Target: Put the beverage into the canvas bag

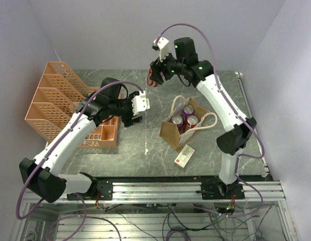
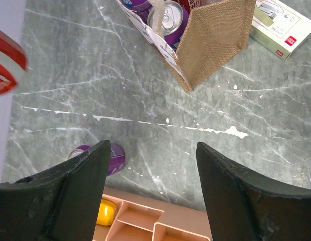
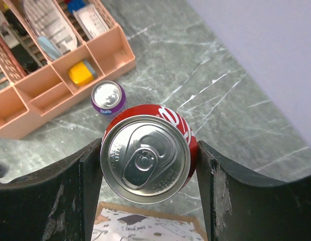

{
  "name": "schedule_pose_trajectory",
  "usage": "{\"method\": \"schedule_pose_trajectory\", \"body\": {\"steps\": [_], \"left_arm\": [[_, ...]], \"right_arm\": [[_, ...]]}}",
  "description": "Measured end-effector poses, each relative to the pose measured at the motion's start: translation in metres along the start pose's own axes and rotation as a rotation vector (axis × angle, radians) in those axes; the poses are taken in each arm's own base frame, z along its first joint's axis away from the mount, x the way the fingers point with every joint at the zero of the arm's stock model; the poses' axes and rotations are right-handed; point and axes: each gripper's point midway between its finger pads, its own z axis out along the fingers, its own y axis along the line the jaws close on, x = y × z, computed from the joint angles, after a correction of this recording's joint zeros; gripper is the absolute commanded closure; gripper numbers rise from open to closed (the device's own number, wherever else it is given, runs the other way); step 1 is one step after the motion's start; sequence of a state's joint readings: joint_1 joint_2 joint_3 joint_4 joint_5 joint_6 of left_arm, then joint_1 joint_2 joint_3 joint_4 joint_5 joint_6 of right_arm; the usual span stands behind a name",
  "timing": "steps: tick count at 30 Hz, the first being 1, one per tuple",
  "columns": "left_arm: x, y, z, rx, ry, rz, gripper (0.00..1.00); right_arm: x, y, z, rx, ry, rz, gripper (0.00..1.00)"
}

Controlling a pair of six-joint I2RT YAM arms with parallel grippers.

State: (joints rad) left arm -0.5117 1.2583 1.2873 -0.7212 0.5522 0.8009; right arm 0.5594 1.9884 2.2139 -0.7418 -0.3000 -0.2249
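Observation:
My right gripper (image 1: 156, 75) is shut on a red cola can (image 1: 153, 79) and holds it tilted in the air, beyond and to the left of the canvas bag (image 1: 171, 134). In the right wrist view the can (image 3: 145, 159) sits between both fingers of the gripper (image 3: 149, 150), with the bag's printed edge (image 3: 145, 227) just below. The bag stands open and holds three cans (image 1: 184, 118). My left gripper (image 1: 134, 119) is open and empty, left of the bag. In the left wrist view the gripper (image 2: 151, 150) hovers over bare table, with a purple can (image 2: 114, 156) standing by its left finger.
An orange mesh rack (image 1: 55, 100) with a compartment tray (image 1: 109, 134) fills the left side. A white box (image 1: 184, 155) lies in front of the bag. The purple Fanta can (image 3: 108, 98) stands beside the tray (image 3: 55, 80). A yellow item (image 2: 106, 212) lies in the tray.

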Motion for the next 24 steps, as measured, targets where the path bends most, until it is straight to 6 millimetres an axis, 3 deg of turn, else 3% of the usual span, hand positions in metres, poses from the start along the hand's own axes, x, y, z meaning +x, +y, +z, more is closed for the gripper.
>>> {"method": "schedule_pose_trajectory", "body": {"steps": [4,9,15,21,24], "left_arm": [[0.005,-0.002,0.008,0.028,0.005,-0.022,0.22],[0.005,-0.007,0.017,0.061,0.006,-0.023,0.23],[-0.007,-0.018,0.034,0.138,0.001,0.067,0.26],[-0.032,-0.042,0.06,0.266,-0.01,0.207,0.29],[-0.037,-0.053,0.072,0.33,-0.009,0.252,0.29]], "right_arm": [[-0.027,0.007,-0.045,0.02,-0.066,-0.035,1.0],[-0.031,0.017,-0.093,0.044,-0.089,-0.065,1.0],[-0.021,0.026,-0.133,0.072,-0.084,-0.101,1.0],[0.011,0.043,-0.17,0.054,-0.053,-0.138,1.0],[0.029,0.042,-0.185,0.055,-0.04,-0.126,1.0]]}}
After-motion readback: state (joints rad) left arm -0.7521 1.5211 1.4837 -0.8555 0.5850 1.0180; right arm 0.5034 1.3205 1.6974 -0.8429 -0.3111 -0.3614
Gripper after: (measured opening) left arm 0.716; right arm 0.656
